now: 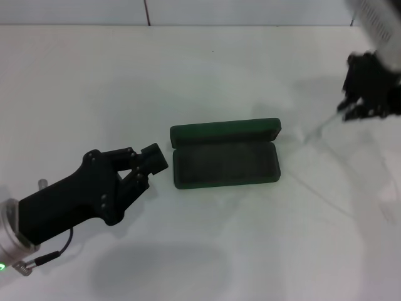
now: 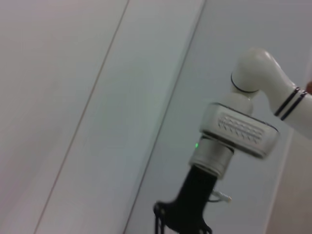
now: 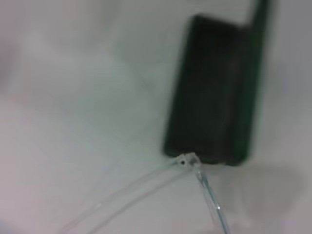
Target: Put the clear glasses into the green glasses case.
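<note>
Dark green hard rectangular glasses case (image 1: 225,162): open, empty beside idle, nearly closed left pincer (image 1: 149,164); transparent wraparound plastic glasses (image 1: 316,130) pinched in right pincer (image 1: 358,103), uninserted.

a plain white surface (image 1: 207,75) fills the scene. along its far edge stands a pale wall (image 1: 188,11), split by two thin dark vertical seams (image 1: 147,11).

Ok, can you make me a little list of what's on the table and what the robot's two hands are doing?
case: green glasses case, open, nothing inside, lying mid-table
glasses: clear glasses, lifted to the right of the case
right gripper: holding the glasses at one end, above the table
left gripper: raised beside the case's left end, holding nothing
table: white table
</note>
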